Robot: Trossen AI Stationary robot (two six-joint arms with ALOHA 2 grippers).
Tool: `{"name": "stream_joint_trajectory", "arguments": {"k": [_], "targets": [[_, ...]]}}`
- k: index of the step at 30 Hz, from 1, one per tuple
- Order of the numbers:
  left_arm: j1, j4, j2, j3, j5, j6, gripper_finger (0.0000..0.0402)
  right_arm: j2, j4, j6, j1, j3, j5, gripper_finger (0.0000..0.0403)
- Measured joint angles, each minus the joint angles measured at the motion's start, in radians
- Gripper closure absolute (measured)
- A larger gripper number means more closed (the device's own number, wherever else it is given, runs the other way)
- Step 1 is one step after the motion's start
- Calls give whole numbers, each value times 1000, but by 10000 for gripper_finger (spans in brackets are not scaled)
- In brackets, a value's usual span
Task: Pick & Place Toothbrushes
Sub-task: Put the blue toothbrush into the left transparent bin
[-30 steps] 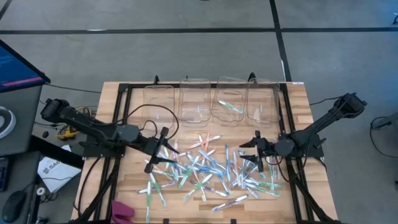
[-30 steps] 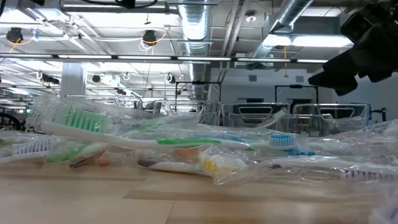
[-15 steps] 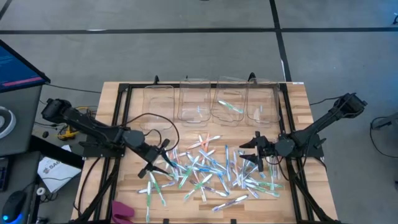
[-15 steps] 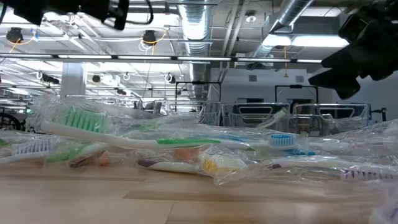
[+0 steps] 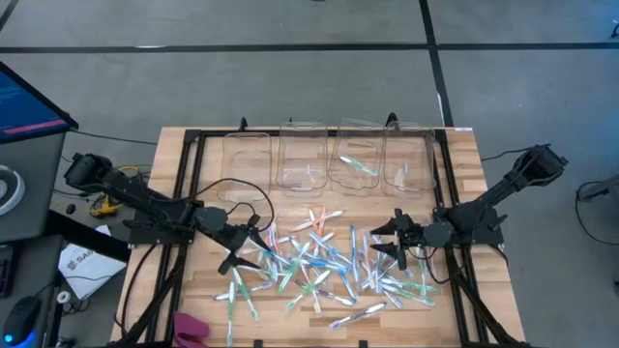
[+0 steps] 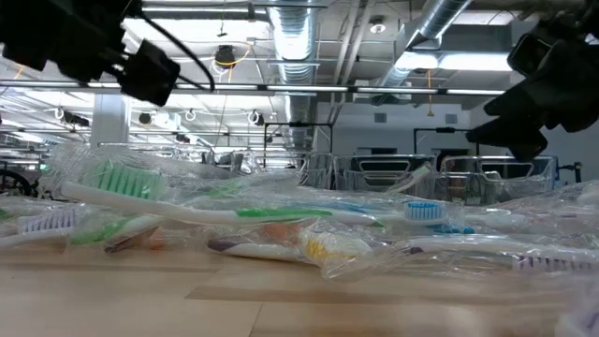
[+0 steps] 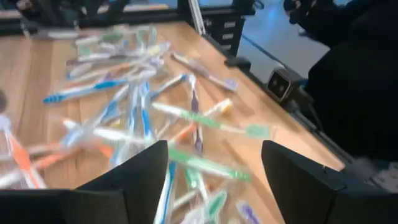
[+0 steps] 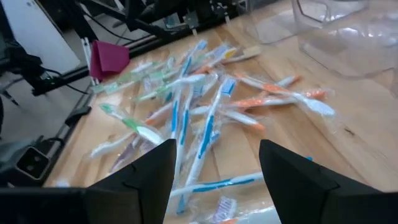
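— Jaws, status? Both of mine stand open and hold nothing: left gripper [image 5: 253, 244] over the pile's left edge, right gripper [image 5: 392, 243] over its right.

— Stock? Toothbrushes [image 5: 319, 261], wrapped, heaped mid-tabletop toward the front edge; a few lie in the bins [image 5: 353, 159] along the back edge.

— Handling note? I'd choose one at the fringe, straddle its handle crosswise, and descend straight before closing.
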State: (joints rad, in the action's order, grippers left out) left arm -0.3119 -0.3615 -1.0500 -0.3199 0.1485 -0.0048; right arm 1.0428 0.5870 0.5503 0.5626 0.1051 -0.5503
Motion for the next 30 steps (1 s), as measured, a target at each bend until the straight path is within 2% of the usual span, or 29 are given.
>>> {"name": "stream_joint_trajectory", "arguments": {"k": [3,7,9,17,22,30], "targets": [[0,-4,0,23,-29,33,136,47,59,0,-24,0,0,178],[0,-6,0,55,-153,76,138,97,140,0,-60,0,0,178],[0,-6,0,71,-184,75,141,121,154,0,-71,0,0,178],[0,-6,0,118,-186,75,153,183,165,38,-74,0,0,178],[0,-6,0,150,-188,75,162,207,237,37,-73,0,0,178],[0,-5,0,177,-264,75,177,208,239,35,-72,0,3,178]]}}
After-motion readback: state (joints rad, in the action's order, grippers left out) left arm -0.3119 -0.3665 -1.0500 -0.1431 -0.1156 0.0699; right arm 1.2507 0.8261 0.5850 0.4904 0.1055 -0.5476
